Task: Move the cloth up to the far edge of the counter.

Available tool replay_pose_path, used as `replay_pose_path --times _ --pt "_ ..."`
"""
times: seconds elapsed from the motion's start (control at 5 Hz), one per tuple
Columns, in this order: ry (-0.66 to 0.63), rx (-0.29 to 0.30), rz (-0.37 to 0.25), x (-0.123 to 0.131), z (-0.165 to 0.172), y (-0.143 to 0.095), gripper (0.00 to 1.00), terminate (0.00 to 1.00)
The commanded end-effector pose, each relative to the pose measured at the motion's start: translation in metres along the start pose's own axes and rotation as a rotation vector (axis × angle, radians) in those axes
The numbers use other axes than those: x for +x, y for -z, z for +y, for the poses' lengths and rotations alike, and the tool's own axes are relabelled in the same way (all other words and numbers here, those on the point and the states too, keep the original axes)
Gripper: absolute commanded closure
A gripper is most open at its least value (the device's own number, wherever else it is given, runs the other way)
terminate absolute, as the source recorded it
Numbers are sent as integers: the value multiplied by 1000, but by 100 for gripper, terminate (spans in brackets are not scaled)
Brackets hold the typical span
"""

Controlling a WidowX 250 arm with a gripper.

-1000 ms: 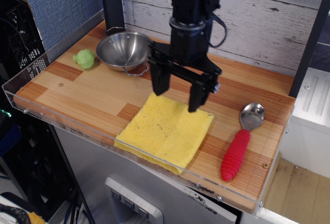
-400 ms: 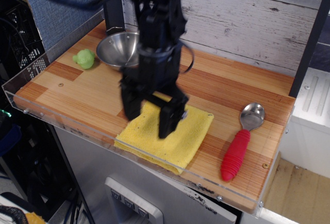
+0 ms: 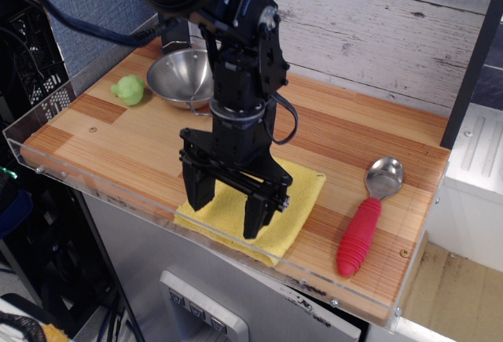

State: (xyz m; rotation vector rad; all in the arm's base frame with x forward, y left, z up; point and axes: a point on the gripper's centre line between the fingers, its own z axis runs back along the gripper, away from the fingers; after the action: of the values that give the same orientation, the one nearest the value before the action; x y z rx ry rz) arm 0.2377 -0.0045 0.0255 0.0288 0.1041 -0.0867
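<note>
Left to right: green lump (image 3: 128,89) and steel bowl (image 3: 182,77) sit at the far left of the counter (image 3: 102,139). Gripper (image 3: 225,206) hangs over the near edge of the cloth (image 3: 295,199), jaws wide apart, holding nothing. Cloth lies at the counter's near rim. Judgement: pinch the near hem, both fingers down past the fold, then drag straight back, keeping clear of the bowl. Red-handled spoon (image 3: 365,220) lies right, apart.
</note>
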Motion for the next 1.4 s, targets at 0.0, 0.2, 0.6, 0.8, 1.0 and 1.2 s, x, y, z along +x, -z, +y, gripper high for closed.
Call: replay_pose_path --times 0.0,0.2,0.6,0.8,1.0,1.2 --pt "-45 -28 -62 30 5 -14 0 0" --pt "-56 -45 -22 43 6 -2 0 0" --pt "-63 -35 116 21 -5 20 0 0" --pt "-45 -7 129 23 -5 22 0 0" --pt "-36 24 126 34 -1 21 0 0" --pt "-51 48 131 54 7 22 0 0"
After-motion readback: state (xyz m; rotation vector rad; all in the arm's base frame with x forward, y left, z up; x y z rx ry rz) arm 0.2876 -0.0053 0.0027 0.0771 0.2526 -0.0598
